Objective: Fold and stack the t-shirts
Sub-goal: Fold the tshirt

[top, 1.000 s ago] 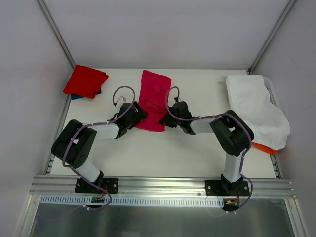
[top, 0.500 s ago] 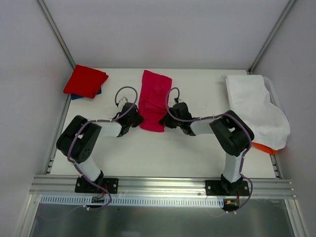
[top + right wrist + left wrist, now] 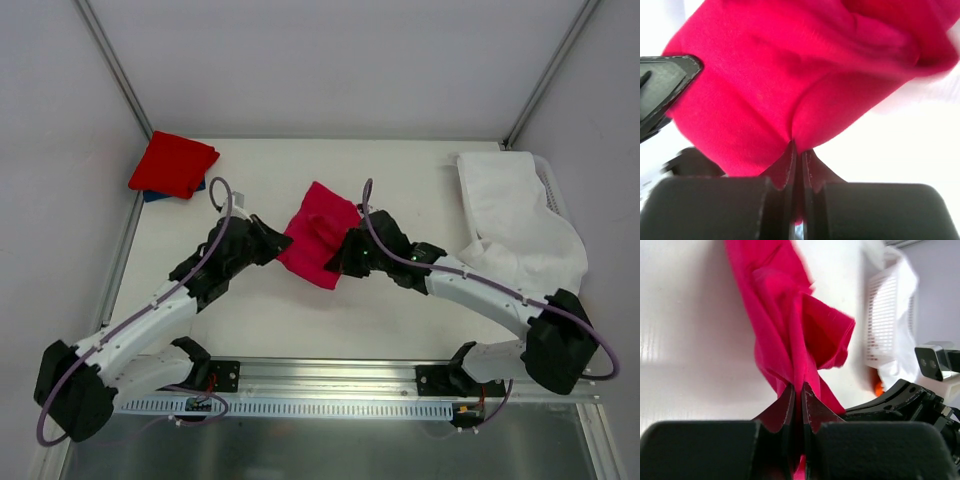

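Note:
The crimson-pink t-shirt (image 3: 320,232) hangs bunched between my two grippers over the table's middle. My left gripper (image 3: 281,242) is shut on its left near edge, the cloth pinched between the fingers (image 3: 799,392). My right gripper (image 3: 343,258) is shut on the right near edge (image 3: 797,147). The shirt (image 3: 790,75) fills the right wrist view. A brighter red t-shirt (image 3: 172,164) lies folded at the far left corner on a blue t-shirt (image 3: 152,195) whose edge peeks out beneath it.
A white cloth (image 3: 520,225) drapes over a white basket (image 3: 885,315) at the table's right edge, with something orange (image 3: 540,299) under its near end. Grey walls and metal frame posts (image 3: 110,65) enclose the table (image 3: 400,310).
My left gripper closed on the shirt's edge. Both arms then lifted and drew back, pulling the near end of the flat shirt up so it bunches toward the far side.

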Controlling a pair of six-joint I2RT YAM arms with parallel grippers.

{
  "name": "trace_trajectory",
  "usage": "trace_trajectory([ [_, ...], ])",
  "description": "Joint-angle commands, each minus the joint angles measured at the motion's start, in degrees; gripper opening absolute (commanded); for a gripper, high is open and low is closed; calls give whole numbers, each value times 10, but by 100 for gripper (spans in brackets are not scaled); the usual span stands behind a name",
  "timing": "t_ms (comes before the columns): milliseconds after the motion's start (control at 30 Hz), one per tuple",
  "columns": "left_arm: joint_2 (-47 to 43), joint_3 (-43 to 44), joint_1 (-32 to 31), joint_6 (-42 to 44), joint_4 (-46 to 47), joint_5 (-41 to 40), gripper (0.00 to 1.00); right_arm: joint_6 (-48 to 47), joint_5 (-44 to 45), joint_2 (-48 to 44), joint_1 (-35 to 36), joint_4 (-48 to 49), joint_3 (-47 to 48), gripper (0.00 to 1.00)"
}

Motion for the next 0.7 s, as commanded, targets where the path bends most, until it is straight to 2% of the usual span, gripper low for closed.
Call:
trace_trajectory([
  [0, -73, 33, -1, -2, -71, -21, 0, 16, 12, -59, 8, -140, 25, 0],
  [167, -107, 58, -1, 6, -95, -16, 0, 40, -4, -97, 16, -158, 27, 1],
  [367, -111, 74, -1, 9, -101, -12, 0, 55, -29, -92, 18, -144, 15, 1],
  [667, -95, 108, -1, 23, -101, -9, 2, 138, -151, -58, 36, -54, -13, 1],
])
